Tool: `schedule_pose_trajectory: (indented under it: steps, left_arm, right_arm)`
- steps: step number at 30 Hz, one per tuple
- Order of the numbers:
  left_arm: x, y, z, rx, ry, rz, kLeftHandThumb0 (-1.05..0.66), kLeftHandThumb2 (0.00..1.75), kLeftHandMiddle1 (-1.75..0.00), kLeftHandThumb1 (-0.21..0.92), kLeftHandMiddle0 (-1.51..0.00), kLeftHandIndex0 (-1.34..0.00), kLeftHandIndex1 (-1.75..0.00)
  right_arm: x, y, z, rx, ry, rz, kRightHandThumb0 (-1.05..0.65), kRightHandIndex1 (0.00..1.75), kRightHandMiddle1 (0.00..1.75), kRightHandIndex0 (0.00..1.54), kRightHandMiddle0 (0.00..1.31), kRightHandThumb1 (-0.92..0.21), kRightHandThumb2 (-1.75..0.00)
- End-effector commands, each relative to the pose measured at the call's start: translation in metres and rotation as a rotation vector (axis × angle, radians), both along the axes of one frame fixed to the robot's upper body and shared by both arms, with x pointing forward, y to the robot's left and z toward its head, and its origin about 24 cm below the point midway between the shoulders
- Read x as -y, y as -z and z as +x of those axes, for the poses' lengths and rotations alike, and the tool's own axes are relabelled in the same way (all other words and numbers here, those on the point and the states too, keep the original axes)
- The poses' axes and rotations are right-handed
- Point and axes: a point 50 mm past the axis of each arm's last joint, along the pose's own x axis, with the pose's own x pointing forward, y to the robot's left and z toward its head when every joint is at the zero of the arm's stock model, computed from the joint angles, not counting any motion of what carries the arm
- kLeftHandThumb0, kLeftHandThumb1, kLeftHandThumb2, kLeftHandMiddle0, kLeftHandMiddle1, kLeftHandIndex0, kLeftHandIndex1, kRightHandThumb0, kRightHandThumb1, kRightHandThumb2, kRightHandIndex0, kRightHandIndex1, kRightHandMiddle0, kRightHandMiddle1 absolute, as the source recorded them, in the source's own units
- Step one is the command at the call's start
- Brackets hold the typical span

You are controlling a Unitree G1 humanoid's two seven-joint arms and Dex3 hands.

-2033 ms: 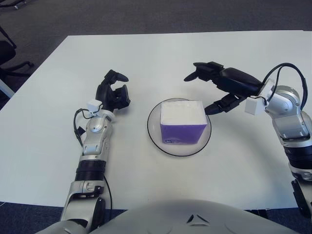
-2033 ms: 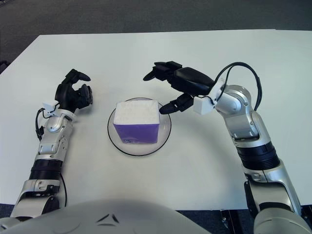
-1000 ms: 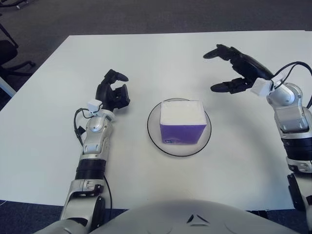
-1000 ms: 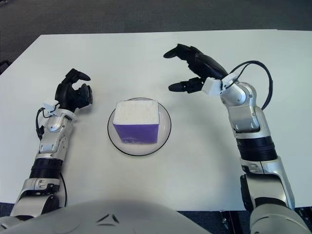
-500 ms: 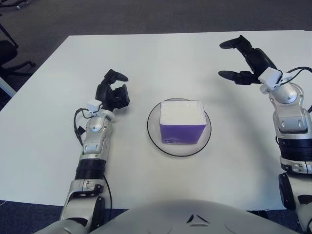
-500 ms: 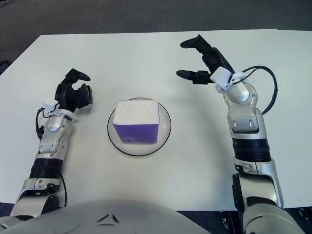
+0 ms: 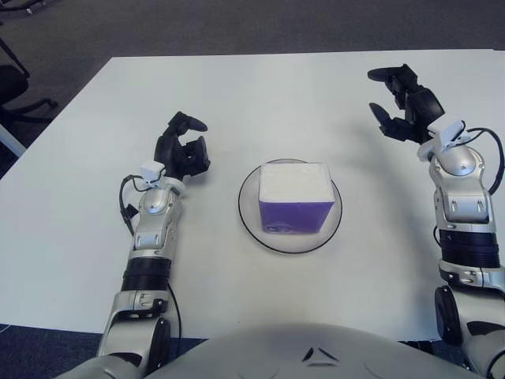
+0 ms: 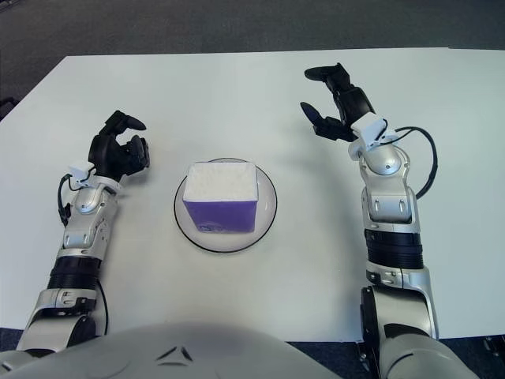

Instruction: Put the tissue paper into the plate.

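Tissue paper (image 7: 295, 199) sits on plate (image 7: 249, 220); right hand (image 7: 406, 103) fingers spread, left hand (image 7: 182, 151) fingers closed, both empty.

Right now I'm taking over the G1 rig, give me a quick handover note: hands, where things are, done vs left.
Right hand: fingers spread, holding nothing, off to the right of the plate and farther back on the table.
Left hand: idle to the left of the plate, holding nothing.
Tissue paper: purple and white box, upright in the middle of the plate.
Done: tissue paper is in the plate and released.
Left: nothing on the placement; only park the arms if wanted.
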Motion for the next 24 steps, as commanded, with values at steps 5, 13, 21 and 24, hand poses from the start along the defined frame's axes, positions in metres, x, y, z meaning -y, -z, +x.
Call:
schedule_pose_trajectory:
  steps: [5,13,21,24]
  left_arm:
    - [0.011,0.074,-0.044,-0.267,-0.042,-0.112,-0.45,1.2,-1.75,0.41,-1.27,-0.54,-1.75]
    - [0.011,0.071,-0.044,-0.245,-0.032,-0.099,-0.44,1.16,-1.75,0.44,-1.28,-0.52,-1.75]
    - [0.012,0.067,-0.045,-0.229,-0.029,-0.084,-0.43,1.13,-1.75,0.47,-1.28,-0.5,-1.75]
    - [0.012,0.064,-0.045,-0.22,-0.025,-0.079,-0.43,1.12,-1.75,0.47,-1.27,-0.49,-1.75]
  right_arm:
    - [0.01,0.026,-0.003,-0.024,0.063,0.21,-0.59,0.47,1.03,0.23,0.0,-0.92,-0.79]
    - [0.008,0.035,-0.015,-0.037,0.103,0.395,-0.48,0.91,1.52,0.22,0.07,-0.92,-0.7]
    - [0.008,0.044,-0.023,-0.075,0.144,0.466,-0.36,1.14,1.73,0.31,0.19,-0.92,-0.53]
    - [0.008,0.059,-0.024,-0.123,0.172,0.483,-0.35,1.23,1.74,0.35,0.2,-0.92,-0.53]
